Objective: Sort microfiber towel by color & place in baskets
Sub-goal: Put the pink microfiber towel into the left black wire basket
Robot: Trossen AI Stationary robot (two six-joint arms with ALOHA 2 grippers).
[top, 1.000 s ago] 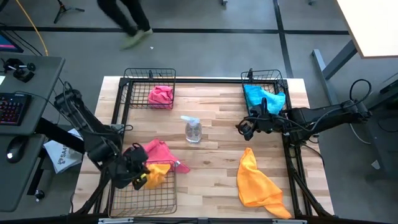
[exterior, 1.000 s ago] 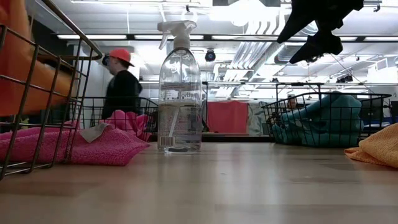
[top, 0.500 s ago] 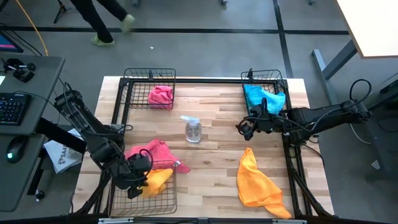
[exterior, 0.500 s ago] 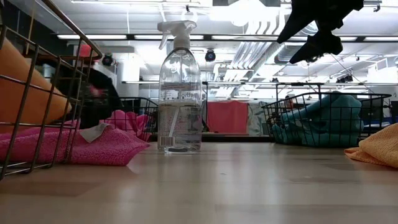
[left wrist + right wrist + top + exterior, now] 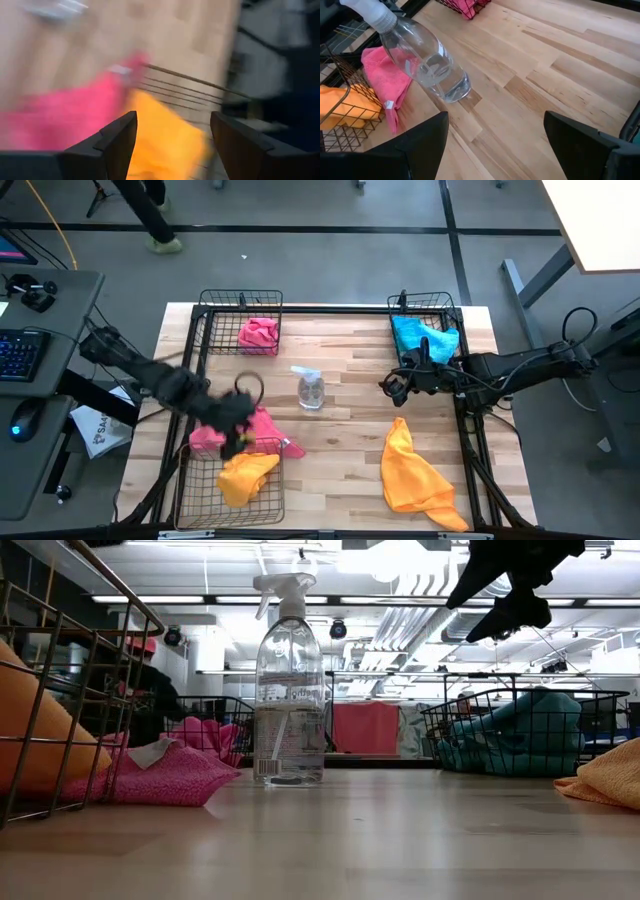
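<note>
An orange towel (image 5: 245,476) lies in the near-left basket (image 5: 200,500), also seen in the low view (image 5: 40,750). A pink towel (image 5: 262,427) lies on the table, its near part behind that basket's far rim. My left gripper (image 5: 238,435) hangs open above it, holding nothing (image 5: 172,145). Another pink towel (image 5: 258,333) sits in the far-left basket (image 5: 212,320), and a teal towel (image 5: 425,336) in the far-right basket (image 5: 450,308). A second orange towel (image 5: 413,475) lies on the table at near right. My right gripper (image 5: 393,387) waits open by the far-right basket.
A clear spray bottle (image 5: 311,388) stands upright mid-table between the two arms, close to the pink towel (image 5: 385,75). Black frame rails (image 5: 470,450) run along the table's right side. A person's legs (image 5: 150,210) show on the floor beyond the far edge.
My left gripper has opened and let go of the orange towel, which has dropped into the near-left basket and lies there. The gripper has then swung quickly toward the far edge and slightly right, and now stands over the pink towel.
</note>
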